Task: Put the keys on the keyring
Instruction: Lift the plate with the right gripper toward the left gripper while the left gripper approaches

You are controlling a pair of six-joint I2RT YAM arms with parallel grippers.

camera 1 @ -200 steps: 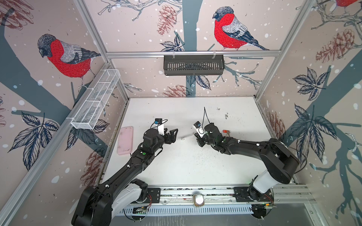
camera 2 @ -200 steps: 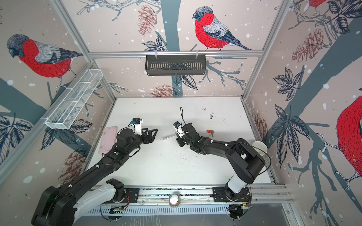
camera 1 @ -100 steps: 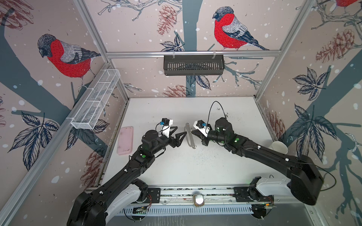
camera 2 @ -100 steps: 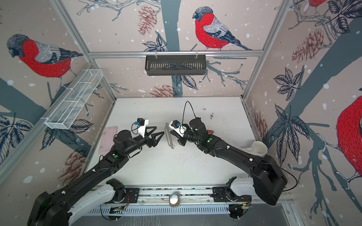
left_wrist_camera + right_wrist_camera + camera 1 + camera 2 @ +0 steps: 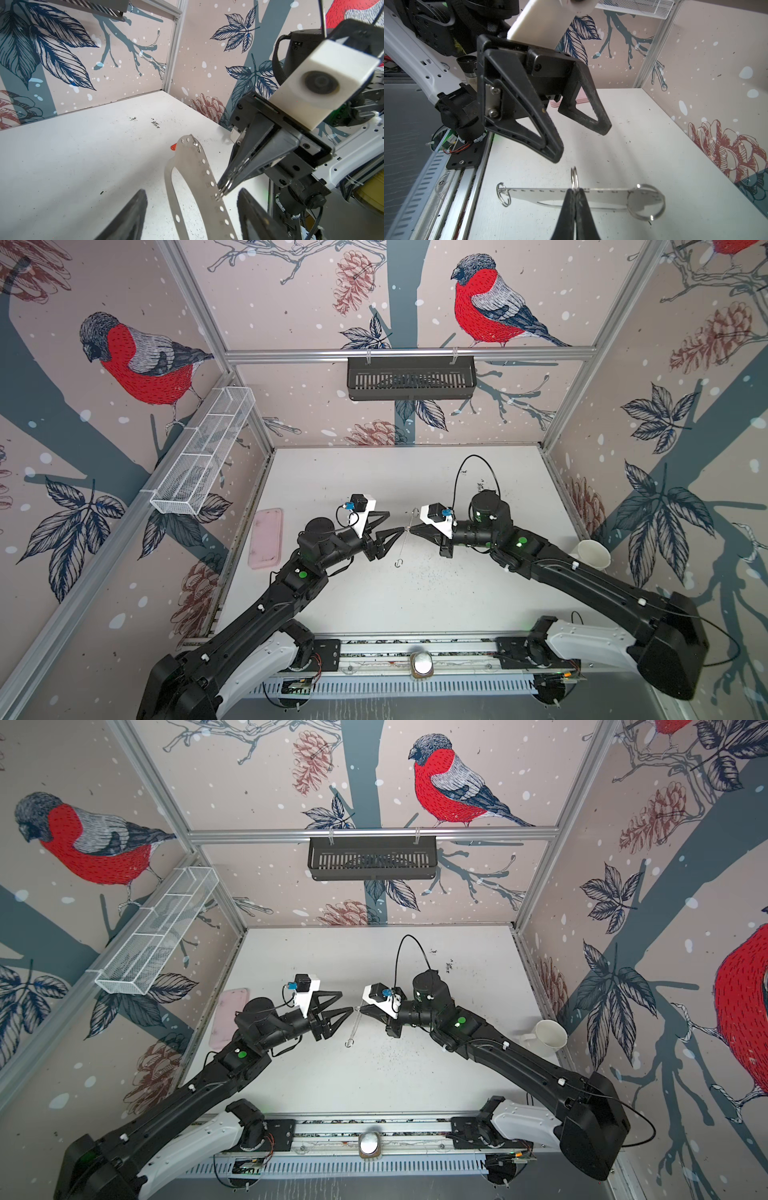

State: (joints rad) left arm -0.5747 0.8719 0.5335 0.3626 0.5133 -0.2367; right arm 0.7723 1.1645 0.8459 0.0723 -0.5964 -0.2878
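The keyring, a flat grey plate with an oval cutout and a row of edge holes, hangs above the table. It shows edge-on in both top views. My right gripper is shut on a small metal ring threaded through the plate's edge. My left gripper is open, both fingers in front of the plate without touching it. Of the keys, only a red-orange tag peeks out on the table behind the plate; the rest is hidden.
A pink case lies by the left wall. A white cup stands at the right wall. A black basket hangs on the back wall and a wire basket on the left wall.
My right gripper has lifted the keyring off the table and turned it toward the left gripper. The left gripper has come up in front of the plate and its jaws have narrowed somewhat.
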